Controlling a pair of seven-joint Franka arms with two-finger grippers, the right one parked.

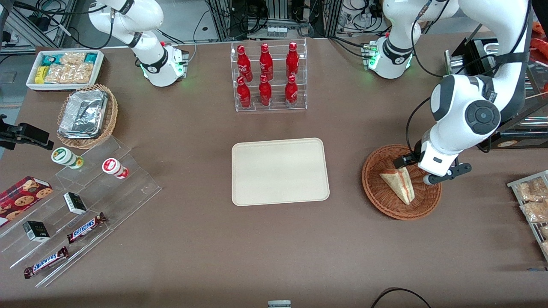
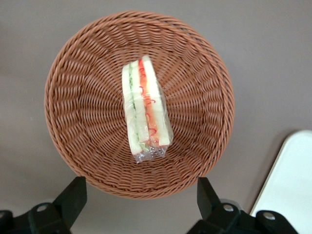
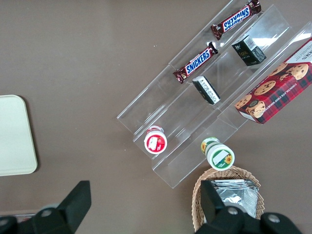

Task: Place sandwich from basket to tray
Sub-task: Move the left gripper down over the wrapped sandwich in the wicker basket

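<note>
My tool [image 2: 141, 204] spread wide, empty, above basket [image 2: 73, 73]. Sandwich [image 2: 145, 109] on edge, wrapped: may slip or squash if pinched off-centre. Tray [image 1: 280, 171] bare.

the left arm is bent down from its base at the working arm's end of the table, wrist pointed straight downward. the gripper [image 1: 421, 169] is held well above the table level, its fingers [image 2: 73, 195] spread wide apart with nothing held between them.
</note>
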